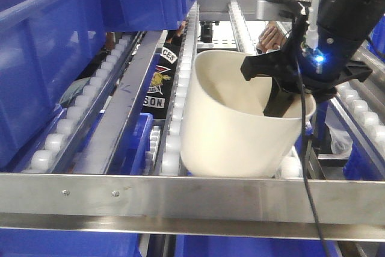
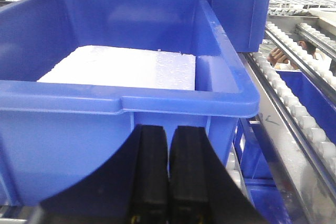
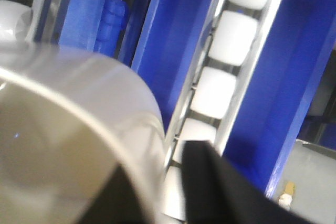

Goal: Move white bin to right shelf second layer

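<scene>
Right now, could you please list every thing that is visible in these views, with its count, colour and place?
white bin: one, cream-white, tilted on the roller rails just behind the steel front bar, right of centre.
right shelf second layer: one, steel front bar with rails of white rollers running back.
blue crates: at least three, blue; one at the left on the rails, others behind and below.
white foam block: one, white, inside the near blue crate.
person: one, dark shirt with patches, behind the rack, partly hidden.
right hand: black, gripping the right rim of the white bin.
left hand: black, shut, in front of the blue crate wall.
</scene>
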`<state>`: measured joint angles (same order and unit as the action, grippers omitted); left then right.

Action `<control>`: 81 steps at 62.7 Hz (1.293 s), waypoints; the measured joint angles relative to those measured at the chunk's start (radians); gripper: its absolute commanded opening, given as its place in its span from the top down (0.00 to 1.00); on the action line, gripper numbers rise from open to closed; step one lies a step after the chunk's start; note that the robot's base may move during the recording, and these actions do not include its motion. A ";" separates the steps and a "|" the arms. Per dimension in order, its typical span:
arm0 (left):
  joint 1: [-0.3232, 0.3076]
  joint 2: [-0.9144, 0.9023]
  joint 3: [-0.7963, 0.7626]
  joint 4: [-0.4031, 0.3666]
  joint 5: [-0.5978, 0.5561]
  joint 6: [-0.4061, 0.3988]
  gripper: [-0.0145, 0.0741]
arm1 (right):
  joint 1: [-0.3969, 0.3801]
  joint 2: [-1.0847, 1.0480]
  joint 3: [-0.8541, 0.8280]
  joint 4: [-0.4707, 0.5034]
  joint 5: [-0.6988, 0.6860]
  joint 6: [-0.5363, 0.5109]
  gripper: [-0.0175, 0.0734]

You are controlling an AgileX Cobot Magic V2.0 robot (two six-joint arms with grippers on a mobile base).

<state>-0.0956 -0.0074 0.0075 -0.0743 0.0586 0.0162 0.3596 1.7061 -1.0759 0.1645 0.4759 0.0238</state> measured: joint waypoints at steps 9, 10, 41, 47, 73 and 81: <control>0.000 0.000 0.000 0.000 0.000 0.000 0.74 | 0.000 -0.040 0.000 -0.002 -0.010 0.000 0.27; 0.000 0.000 0.000 0.000 0.000 0.000 0.74 | 0.000 -0.048 0.000 -0.005 -0.013 0.000 0.27; 0.000 0.000 0.000 0.000 0.000 0.000 0.74 | 0.000 -0.315 0.023 -0.006 -0.050 -0.002 0.51; 0.000 0.000 0.000 0.000 0.000 0.000 0.74 | 0.000 -0.417 0.077 -0.006 -0.112 -0.002 0.77; 0.000 0.000 0.000 0.000 0.000 0.000 0.74 | 0.000 -0.867 0.462 -0.006 -0.476 -0.002 0.75; 0.000 0.000 0.000 0.000 0.000 0.000 0.74 | 0.000 -0.908 0.498 -0.006 -0.488 -0.002 0.75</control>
<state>-0.0956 -0.0074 0.0075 -0.0743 0.0586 0.0162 0.3596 0.7977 -0.5778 0.1582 -0.0123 0.0220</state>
